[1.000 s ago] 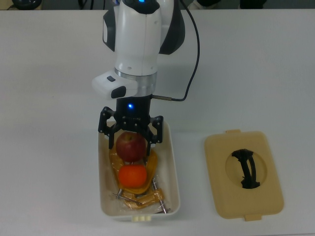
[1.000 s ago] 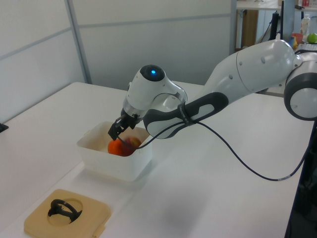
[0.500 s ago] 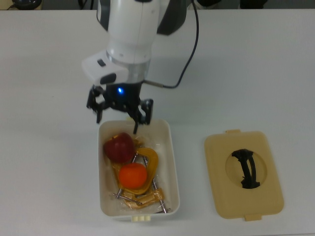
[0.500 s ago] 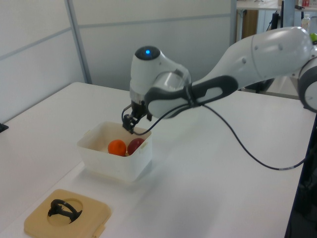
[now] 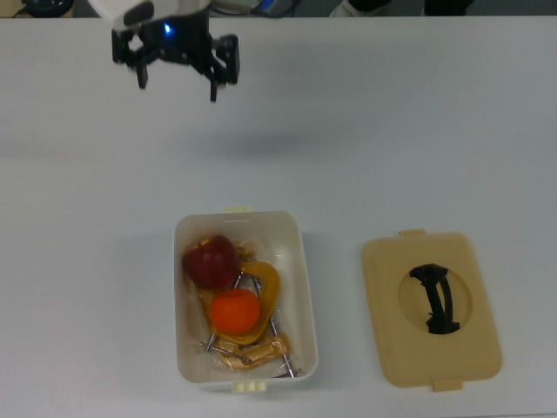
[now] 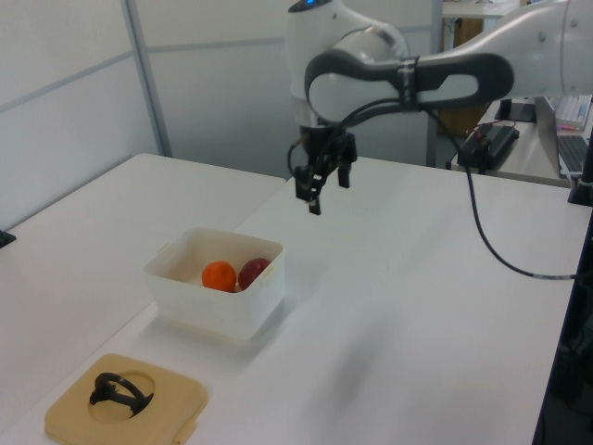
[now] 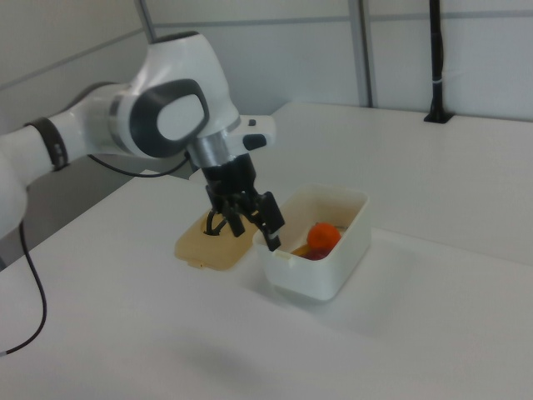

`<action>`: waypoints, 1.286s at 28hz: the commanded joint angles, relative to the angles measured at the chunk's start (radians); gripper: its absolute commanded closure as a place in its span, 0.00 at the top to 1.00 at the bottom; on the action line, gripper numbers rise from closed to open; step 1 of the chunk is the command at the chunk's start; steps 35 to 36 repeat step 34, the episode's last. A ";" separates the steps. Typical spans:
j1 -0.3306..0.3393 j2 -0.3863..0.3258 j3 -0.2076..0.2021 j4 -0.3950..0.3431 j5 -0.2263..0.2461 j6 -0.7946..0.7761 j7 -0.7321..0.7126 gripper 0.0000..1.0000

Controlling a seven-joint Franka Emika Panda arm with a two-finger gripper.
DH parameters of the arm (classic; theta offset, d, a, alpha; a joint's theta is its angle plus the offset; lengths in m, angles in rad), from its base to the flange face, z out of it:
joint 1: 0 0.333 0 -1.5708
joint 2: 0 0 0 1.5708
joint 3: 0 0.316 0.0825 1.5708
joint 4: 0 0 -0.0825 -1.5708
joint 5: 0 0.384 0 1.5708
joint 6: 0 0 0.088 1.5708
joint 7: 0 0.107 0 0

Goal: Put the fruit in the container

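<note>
The white rectangular plastic tub [image 5: 300,287] sits on the white table [image 5: 418,148], well apart from the black two-finger gripper [image 5: 177,77], which hangs in the air above bare tabletop toward the top view's upper left. In the left view the gripper [image 6: 315,188] is above and to the right of the tub [image 6: 215,306]; in the right view it [image 7: 250,221] overlaps the tub's near left corner [image 7: 312,275] only by line of sight.

Count of fruit: two. One dark red round apple [image 5: 209,259] lies in the tub's far half in the top view. One bright orange round citrus [image 5: 236,311] lies just beside it toward the near end. Both show in the left view as well, the citrus [image 6: 219,275] to the left view's left of the apple [image 6: 253,272]. Only the citrus [image 7: 323,237] is clearly seen in the right view.

Under the fruit lie yellow-orange metal clamps [image 5: 261,344]; their number cannot be told.

One flat tan lid with a black handle [image 5: 431,309] lies on the table to the top view's right of the tub, apart from it.

Gripper state: fingers spread apart, nothing between them, touching nothing.
</note>
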 commanded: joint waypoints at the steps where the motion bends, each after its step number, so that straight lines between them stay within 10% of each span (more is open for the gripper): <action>1: 0.006 -0.068 -0.003 -0.038 0.018 -0.074 -0.024 1.00; 36: -0.015 -0.068 -0.010 -0.035 0.061 -0.063 -0.065 1.00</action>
